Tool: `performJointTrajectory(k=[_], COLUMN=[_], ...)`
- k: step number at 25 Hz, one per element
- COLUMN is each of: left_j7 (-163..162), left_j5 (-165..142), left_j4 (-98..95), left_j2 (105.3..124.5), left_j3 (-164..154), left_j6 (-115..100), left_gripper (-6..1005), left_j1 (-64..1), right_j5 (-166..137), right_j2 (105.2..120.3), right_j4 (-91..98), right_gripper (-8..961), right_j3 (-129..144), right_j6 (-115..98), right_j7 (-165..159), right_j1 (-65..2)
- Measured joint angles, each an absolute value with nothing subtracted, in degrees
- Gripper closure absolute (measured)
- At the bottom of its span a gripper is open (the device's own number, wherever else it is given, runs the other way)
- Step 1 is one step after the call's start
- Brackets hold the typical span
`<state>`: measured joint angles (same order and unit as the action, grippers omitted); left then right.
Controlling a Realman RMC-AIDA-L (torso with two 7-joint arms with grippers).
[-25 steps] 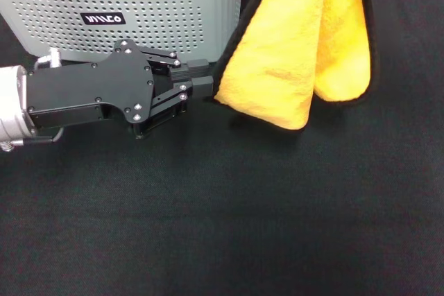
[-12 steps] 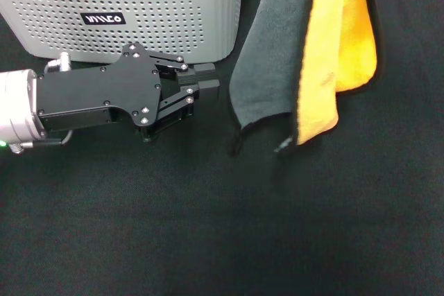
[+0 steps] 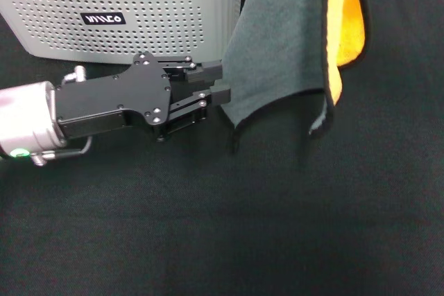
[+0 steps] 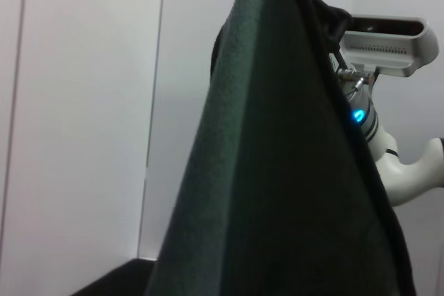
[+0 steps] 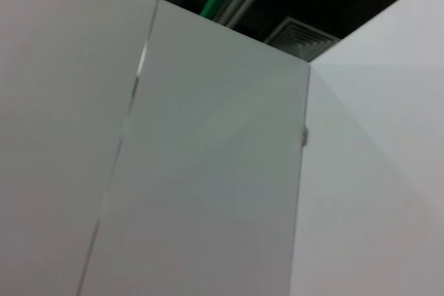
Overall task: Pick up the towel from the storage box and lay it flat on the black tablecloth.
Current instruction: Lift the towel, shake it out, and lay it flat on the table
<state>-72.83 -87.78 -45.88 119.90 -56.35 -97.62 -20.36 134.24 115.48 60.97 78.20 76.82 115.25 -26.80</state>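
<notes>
From my remote station, the towel (image 3: 281, 53) hangs out of the top of the head view, clear of the storage box (image 3: 125, 19) and above the black tablecloth (image 3: 277, 227) that covers the desk. Its grey face is toward the camera, with a strip of orange showing along its far edge. What holds it up top is out of that frame: the right gripper, closed on the cloth, its arm showing in the left wrist view.

My left gripper (image 3: 216, 82) reaches in low from the left, fingers parted around the towel's hanging left edge, right at the cloth. Whether they are already pinching it I cannot confirm; they read as unclenched.

I judge the towel light, limp and fluffy. It drapes in a loose fold and will swing or twist with any pull, so it will not hold a shape. The bound black edge near the lower corner looks like the best place to take it, being firmer than the pile. Grabbing mid-panel would likely bunch it and spoil a flat lay.
</notes>
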Motion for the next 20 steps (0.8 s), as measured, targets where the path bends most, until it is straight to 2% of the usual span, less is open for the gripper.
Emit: performJointTrajectory(k=[8, 20], left_j7=[-63.35, -55.03], left_j5=[-84.39, -80.01], left_j4=[-35.45, -25.11], left_j2=[120.15, 120.39], left_j3=[-56.43, -56.82], left_j6=[-95.0, -92.33], left_gripper=[659, 660], left_j1=[-21.8, -22.57], right_j5=[132.6, 131.75], right_j2=[115.5, 115.75], right_j4=[60.63, 55.23], right_gripper=[928, 925], right_j3=[78.52, 78.88], right_j6=[71.39, 67.74], right_j7=[115.38, 116.51], right_j1=[-29.98, -35.71])
